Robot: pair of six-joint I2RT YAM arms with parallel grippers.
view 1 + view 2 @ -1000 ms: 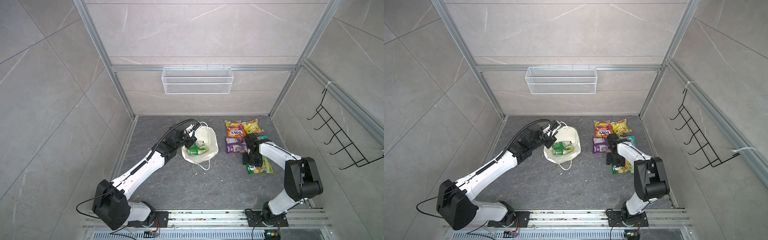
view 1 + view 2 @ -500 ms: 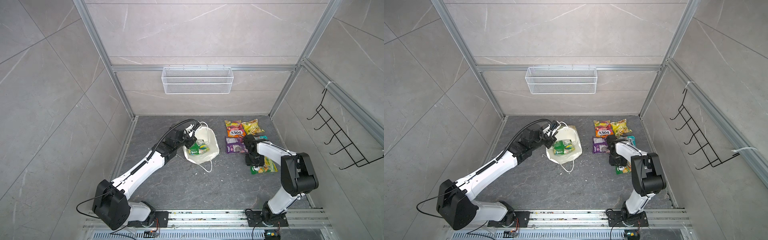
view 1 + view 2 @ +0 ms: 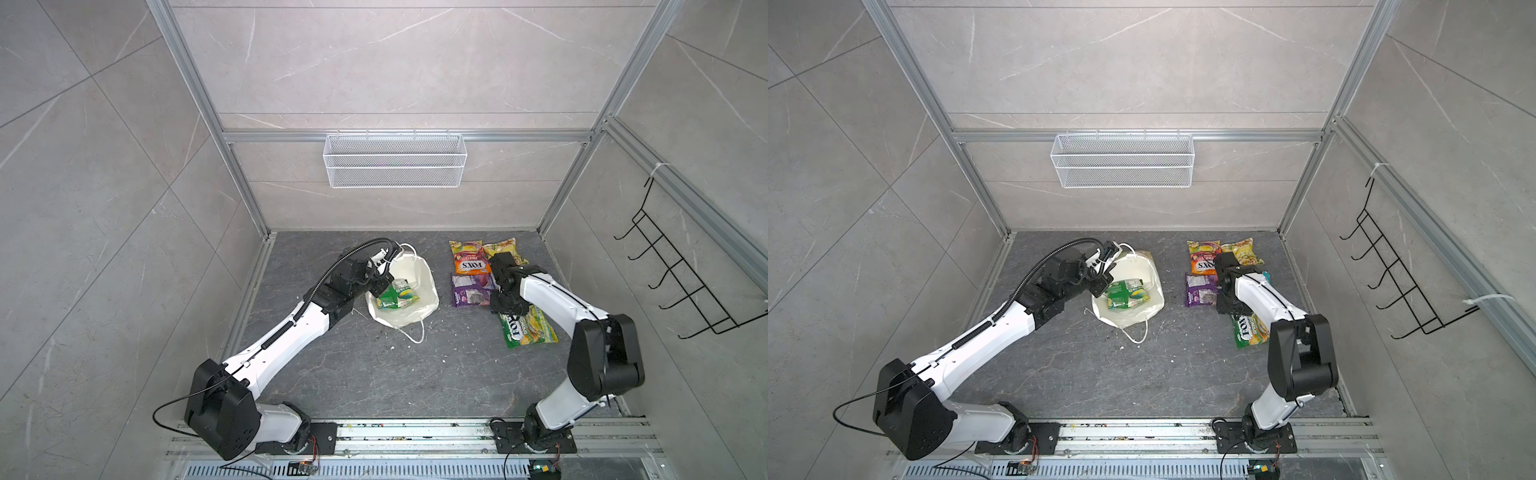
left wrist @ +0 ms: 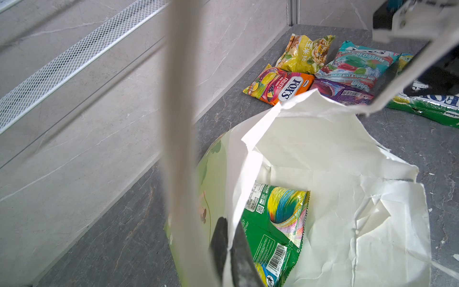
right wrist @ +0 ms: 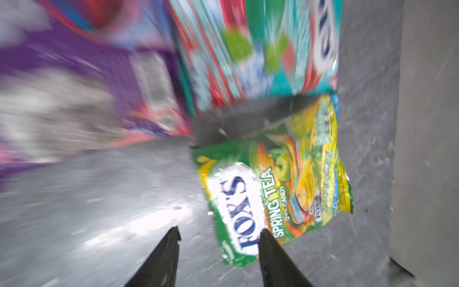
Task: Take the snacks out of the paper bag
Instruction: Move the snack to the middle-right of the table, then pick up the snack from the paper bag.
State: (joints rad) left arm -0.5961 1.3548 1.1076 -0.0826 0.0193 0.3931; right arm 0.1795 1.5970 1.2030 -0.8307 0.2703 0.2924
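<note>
The paper bag [image 3: 417, 272] sits open-mouthed on the grey worktop [image 3: 374, 374], with one green packet [image 3: 397, 296] lying inside it (barcode side up). The left jaws are pinched shut on the bag's rim, on the side away from the other snacks. Near the bag, on the side opposite those jaws, five more lie flat on the worktop: the orange packet [image 3: 471, 262], the yellow packet [image 3: 505, 248], the purple packet [image 3: 471, 294], the teal packet [image 4: 357, 64] and the Spring Tea packet [image 3: 528, 328]. The right jaws hang low just beyond the purple packet from the bag, at the Spring Tea packet's edge. They are partly spread, with nothing between them.
</note>
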